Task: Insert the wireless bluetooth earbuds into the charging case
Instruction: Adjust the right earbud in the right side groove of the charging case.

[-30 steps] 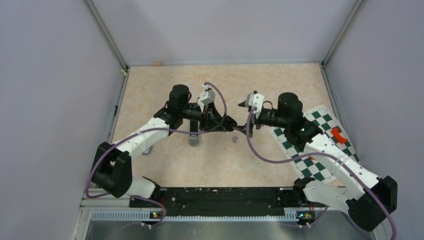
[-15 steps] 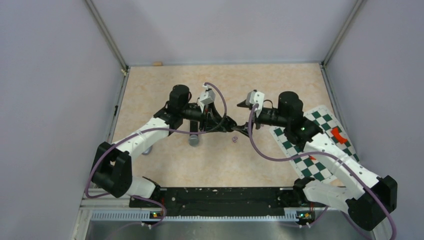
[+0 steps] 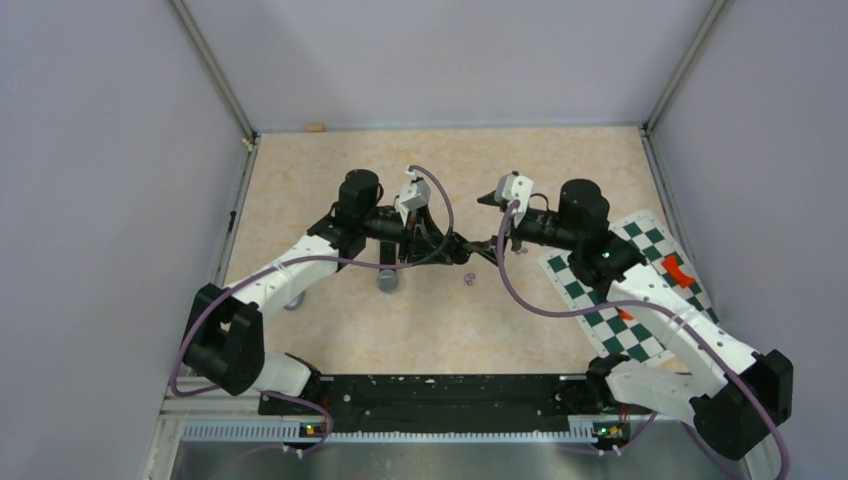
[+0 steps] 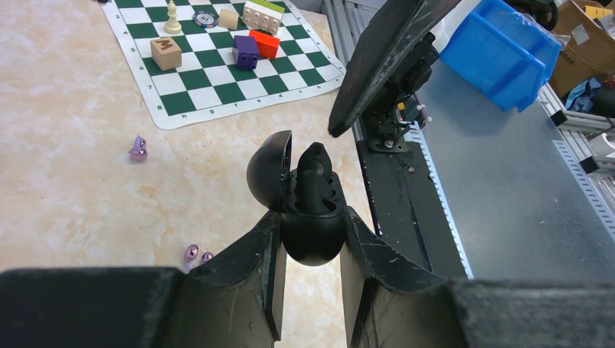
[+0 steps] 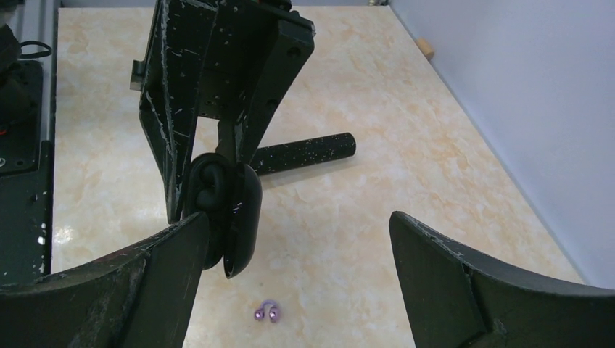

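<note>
From above: in the last second my right gripper has tilted up and eased a little off the case, jaws wide and empty. My left gripper has not moved and stays clamped on the case. I take it a bud has just been dropped in and I am backing off. Purple tips lie on the table just near of the case.

Left wrist: my fingers pinch the round black case on both sides. Its lid stands open on the left. One black earbud sticks up out of it, probably not fully seated.

Right wrist: my spread jaws frame the case, not touching it. The curled earbud sits at its top, and the purple tips lie below the case.
</note>
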Controlling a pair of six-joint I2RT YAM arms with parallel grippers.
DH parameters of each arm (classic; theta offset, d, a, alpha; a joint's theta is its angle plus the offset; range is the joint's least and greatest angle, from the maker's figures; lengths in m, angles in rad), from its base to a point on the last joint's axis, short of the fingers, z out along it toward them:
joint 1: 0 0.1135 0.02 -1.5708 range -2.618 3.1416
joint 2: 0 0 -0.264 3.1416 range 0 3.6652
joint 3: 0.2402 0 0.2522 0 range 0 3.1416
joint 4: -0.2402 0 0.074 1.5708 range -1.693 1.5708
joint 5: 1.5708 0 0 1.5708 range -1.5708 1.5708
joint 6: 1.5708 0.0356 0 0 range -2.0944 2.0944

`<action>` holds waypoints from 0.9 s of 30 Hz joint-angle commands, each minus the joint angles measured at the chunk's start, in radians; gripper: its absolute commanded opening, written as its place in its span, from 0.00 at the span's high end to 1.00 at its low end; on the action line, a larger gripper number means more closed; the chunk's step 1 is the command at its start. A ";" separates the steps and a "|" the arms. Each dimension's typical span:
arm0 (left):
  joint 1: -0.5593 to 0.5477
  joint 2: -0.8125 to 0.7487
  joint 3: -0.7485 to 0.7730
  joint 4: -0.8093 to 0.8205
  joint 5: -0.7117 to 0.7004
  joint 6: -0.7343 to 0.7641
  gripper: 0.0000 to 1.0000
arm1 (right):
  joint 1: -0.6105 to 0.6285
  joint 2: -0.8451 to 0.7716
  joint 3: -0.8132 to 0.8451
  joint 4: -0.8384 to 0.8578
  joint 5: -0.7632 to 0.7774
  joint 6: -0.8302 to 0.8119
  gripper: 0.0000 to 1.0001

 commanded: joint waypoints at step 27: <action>-0.007 -0.006 0.015 -0.004 0.031 0.036 1.00 | 0.058 0.028 0.040 0.006 0.037 -0.010 0.06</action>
